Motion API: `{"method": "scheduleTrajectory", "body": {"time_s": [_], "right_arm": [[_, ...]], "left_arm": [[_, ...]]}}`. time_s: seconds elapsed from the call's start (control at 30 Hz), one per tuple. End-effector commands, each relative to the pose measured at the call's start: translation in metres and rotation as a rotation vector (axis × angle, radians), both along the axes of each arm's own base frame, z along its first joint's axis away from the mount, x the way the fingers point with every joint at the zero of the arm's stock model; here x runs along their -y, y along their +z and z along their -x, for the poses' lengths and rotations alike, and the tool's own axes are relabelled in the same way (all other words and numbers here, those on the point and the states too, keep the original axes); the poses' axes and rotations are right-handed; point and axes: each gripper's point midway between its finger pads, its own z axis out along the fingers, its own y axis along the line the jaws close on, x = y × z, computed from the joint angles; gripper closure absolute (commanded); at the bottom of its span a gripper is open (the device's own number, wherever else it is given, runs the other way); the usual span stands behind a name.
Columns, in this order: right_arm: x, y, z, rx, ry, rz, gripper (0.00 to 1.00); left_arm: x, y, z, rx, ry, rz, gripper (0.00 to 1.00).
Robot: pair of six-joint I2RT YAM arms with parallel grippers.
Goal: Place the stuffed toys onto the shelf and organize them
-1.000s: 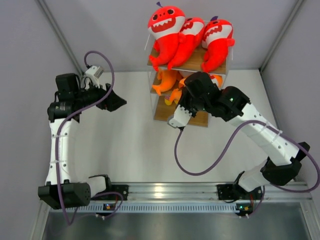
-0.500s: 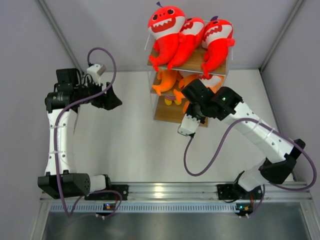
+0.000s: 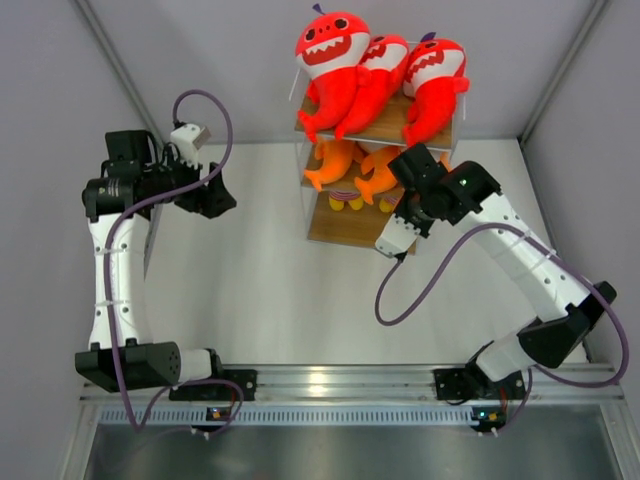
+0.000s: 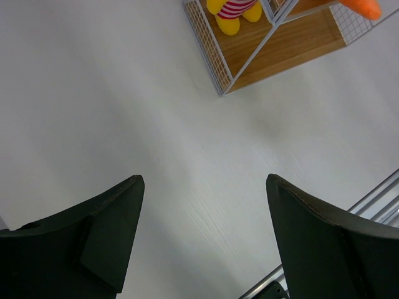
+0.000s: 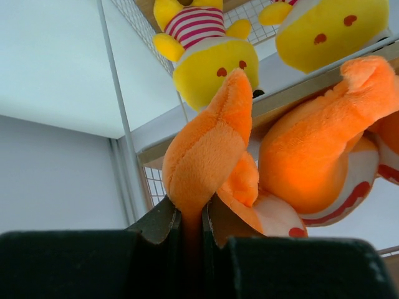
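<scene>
- The right gripper (image 5: pixel 201 218), at the lower middle of its wrist view, is pinching one tail lobe of an orange fish (image 5: pixel 209 143). The jaws are standing almost together, because the soft plush is squeezing thin between them.
- This fish is resting at the middle board of the shelf (image 3: pixel 345 228) and is touching a second orange fish (image 5: pixel 318 149), probably so that one kind is sharing one level.
- Three red sharks (image 3: pixel 335 50) are sitting along the top board, in the upper centre of the overhead view.
- Two yellow toys (image 5: pixel 209 62) are standing on a lower board.
- The left gripper (image 4: pixel 206 230) is hanging wide open and empty over the bare desk (image 4: pixel 156 124), left of the shelf, apparently leaving room for the other arm.
- Letting go seems to be the coming step.
</scene>
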Motion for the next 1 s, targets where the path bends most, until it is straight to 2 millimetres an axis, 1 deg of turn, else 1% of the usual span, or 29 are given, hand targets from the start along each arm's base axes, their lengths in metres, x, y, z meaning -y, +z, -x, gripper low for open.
{"method": "scheduleTrajectory", "body": {"time_s": [0.0,0.03,0.13,0.17,0.2,0.27,0.3,0.33,0.4,0.43,0.57,0.6,0.7,0.73,0.77,0.8,0.87,0.9,0.97], "right_arm": [[-0.005,0.000,0.006,-0.034,0.468,0.272,1.00],[-0.002,-0.002,0.002,-0.036,0.474,0.279,1.00],[-0.004,-0.001,-0.008,-0.014,0.511,0.274,1.00],[-0.005,0.000,-0.011,-0.005,0.522,0.268,1.00],[-0.011,0.003,-0.014,0.015,0.553,0.258,1.00],[-0.010,0.004,-0.022,0.027,0.559,0.240,1.00],[-0.013,0.004,-0.026,0.036,0.574,0.226,1.00],[-0.007,0.002,-0.032,0.032,0.556,0.220,1.00],[-0.004,0.001,-0.037,0.038,0.545,0.200,1.00],[0.000,-0.001,-0.042,0.039,0.529,0.193,1.00],[0.000,0.004,-0.047,0.061,0.524,0.153,0.99],[-0.002,0.005,-0.046,0.067,0.531,0.141,0.95],[-0.006,0.009,-0.044,0.091,0.549,0.113,0.91],[-0.013,0.011,-0.041,0.098,0.570,0.085,0.88],[-0.016,0.017,-0.045,0.133,0.574,0.074,0.84],[-0.016,0.015,-0.046,0.139,0.569,0.073,0.74],[-0.013,0.020,-0.050,0.173,0.551,0.086,0.70],[-0.013,0.020,-0.050,0.171,0.546,0.083,0.61],[-0.012,0.018,-0.049,0.166,0.537,0.078,0.52]], "left_arm": [[-0.006,0.001,-0.001,0.014,-0.004,-0.038,0.15],[-0.007,0.000,-0.002,0.011,-0.002,-0.039,0.15],[-0.007,-0.001,-0.004,0.011,-0.005,-0.042,0.15],[-0.007,-0.001,-0.005,0.009,-0.005,-0.042,0.15],[-0.007,-0.002,-0.005,0.007,-0.005,-0.044,0.15],[-0.008,-0.003,-0.007,0.004,-0.002,-0.047,0.15],[-0.009,-0.003,-0.008,0.003,0.000,-0.047,0.15],[-0.010,-0.003,-0.009,0.004,0.003,-0.053,0.15],[-0.011,-0.005,-0.010,0.000,0.006,-0.055,0.15],[-0.011,-0.006,-0.011,-0.002,0.007,-0.059,0.15],[-0.015,-0.006,-0.015,0.000,0.015,-0.075,0.15],[-0.015,-0.006,-0.015,-0.002,0.015,-0.074,0.15],[-0.014,-0.007,-0.016,-0.003,0.007,-0.069,0.15],[-0.014,-0.007,-0.017,-0.003,0.005,-0.069,0.15],[-0.014,-0.008,-0.017,-0.006,0.003,-0.068,0.15],[-0.013,-0.008,-0.017,-0.008,0.004,-0.067,0.15],[-0.013,-0.009,-0.018,-0.008,-0.002,-0.066,0.15],[-0.013,-0.009,-0.018,-0.008,-0.001,-0.067,0.15],[-0.012,-0.008,-0.017,-0.005,-0.006,-0.064,0.15]]}}
